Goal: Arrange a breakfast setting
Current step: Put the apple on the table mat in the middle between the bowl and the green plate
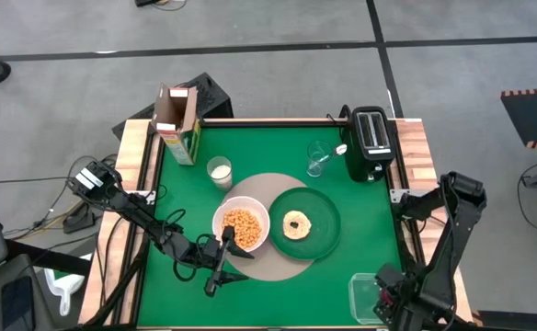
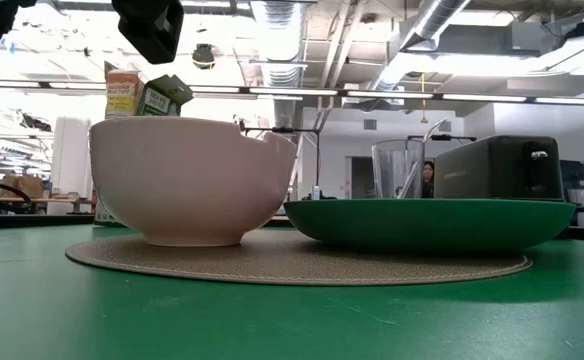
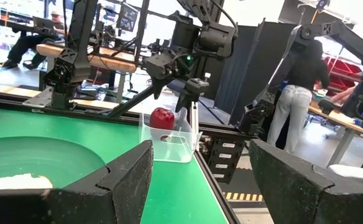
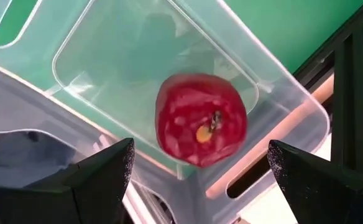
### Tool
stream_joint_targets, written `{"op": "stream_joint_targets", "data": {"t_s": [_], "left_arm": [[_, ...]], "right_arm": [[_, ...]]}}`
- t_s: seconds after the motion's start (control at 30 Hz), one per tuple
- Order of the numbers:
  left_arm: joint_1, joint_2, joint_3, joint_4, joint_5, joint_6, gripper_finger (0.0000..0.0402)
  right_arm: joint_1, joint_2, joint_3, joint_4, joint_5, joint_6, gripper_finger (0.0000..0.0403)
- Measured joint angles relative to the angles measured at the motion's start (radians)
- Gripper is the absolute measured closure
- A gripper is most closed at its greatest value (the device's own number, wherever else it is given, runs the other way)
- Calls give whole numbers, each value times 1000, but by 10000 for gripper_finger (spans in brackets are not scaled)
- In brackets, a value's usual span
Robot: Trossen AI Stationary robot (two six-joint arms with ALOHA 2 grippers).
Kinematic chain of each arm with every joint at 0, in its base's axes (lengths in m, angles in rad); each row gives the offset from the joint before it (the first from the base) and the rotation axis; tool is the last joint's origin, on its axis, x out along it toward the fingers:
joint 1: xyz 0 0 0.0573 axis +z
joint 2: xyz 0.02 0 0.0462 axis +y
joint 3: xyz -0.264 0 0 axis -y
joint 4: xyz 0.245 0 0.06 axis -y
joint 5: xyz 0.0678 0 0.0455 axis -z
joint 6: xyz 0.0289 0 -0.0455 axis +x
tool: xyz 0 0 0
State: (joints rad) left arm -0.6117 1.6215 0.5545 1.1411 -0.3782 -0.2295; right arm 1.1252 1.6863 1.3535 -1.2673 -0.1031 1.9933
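Green felt covers the table (image 1: 278,147). Nearest, my right end effector (image 4: 197,180) hangs spread and empty above the small red fruit (image 4: 201,119) inside the clear plastic tub (image 1: 364,296), probably lining up to lift it. My left end effector (image 1: 221,264) waits apart, near the white bowl (image 1: 241,225) on the round tan mat (image 1: 282,260); the yellow-green cereal box (image 1: 178,124) stands far left.
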Motion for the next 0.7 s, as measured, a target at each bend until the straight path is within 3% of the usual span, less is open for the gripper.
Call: {"op": "stream_joint_targets", "data": {"t_s": [0.7], "left_arm": [[0,0,0,1,5,1,150]], "right_arm": [[-17,98,-1,16,-10,-110,7]]}}
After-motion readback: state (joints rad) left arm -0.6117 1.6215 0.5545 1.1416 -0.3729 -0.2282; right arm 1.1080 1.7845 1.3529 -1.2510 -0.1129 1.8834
